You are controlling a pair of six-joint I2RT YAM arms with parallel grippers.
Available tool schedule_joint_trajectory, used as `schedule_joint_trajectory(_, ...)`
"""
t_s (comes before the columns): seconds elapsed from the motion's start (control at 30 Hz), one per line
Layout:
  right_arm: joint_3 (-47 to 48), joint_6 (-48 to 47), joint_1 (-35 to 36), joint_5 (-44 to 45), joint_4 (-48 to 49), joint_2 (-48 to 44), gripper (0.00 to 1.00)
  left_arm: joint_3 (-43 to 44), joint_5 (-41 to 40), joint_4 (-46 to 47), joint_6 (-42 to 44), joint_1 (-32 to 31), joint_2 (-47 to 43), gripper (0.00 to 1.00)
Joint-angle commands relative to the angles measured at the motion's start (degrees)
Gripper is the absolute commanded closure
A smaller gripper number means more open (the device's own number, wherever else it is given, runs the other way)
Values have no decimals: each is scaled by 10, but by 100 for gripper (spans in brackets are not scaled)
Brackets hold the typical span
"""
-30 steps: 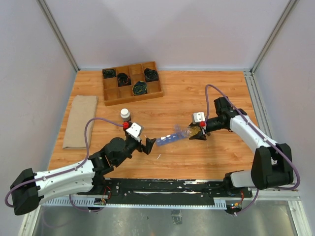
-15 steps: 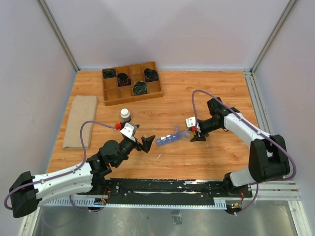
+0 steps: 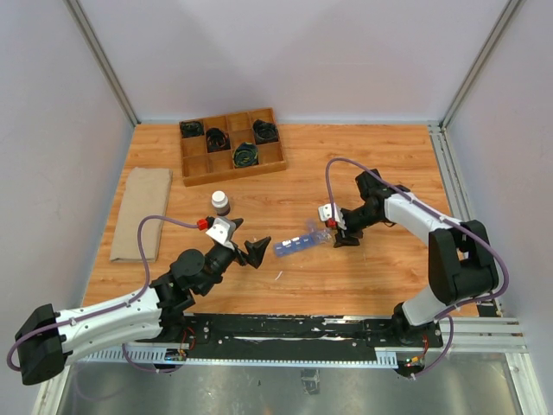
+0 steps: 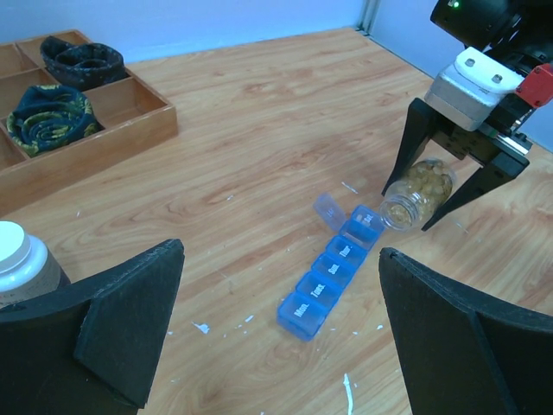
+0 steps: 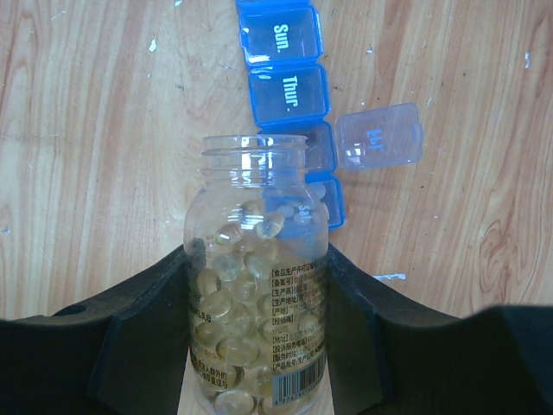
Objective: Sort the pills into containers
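Note:
The blue pill organizer (image 3: 296,244) lies on the table between the arms, one lid flipped open at its right end. It also shows in the left wrist view (image 4: 333,272) and the right wrist view (image 5: 285,95). My right gripper (image 3: 345,231) (image 5: 257,259) is shut on a clear uncapped vial (image 5: 255,303) full of yellowish pills. The vial (image 4: 417,192) is tilted with its mouth over the open compartment (image 5: 318,149). My left gripper (image 3: 257,251) (image 4: 281,251) is open and empty, just left of the organizer's near end.
A dark brown bottle with a white cap (image 3: 220,201) stands just behind the left gripper. A wooden grid tray (image 3: 233,175) with black coils sits at the back. A folded tan cloth (image 3: 141,214) lies at the far left. White flecks dot the wood.
My right wrist has shifted left and turned, still holding the vial by the organizer's open end. My left arm has turned slightly, gripper still open.

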Motion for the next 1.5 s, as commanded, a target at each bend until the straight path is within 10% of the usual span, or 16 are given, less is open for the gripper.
schedule_joint_trajectory(0.0, 19, 20, 11, 10, 6, 5, 89, -2, -7, 26, -2, 4, 4, 1)
schedule_joint_trajectory(1.47, 46, 76, 76, 167, 3, 27, 90, -8, -10, 28, -4, 4, -4, 1)
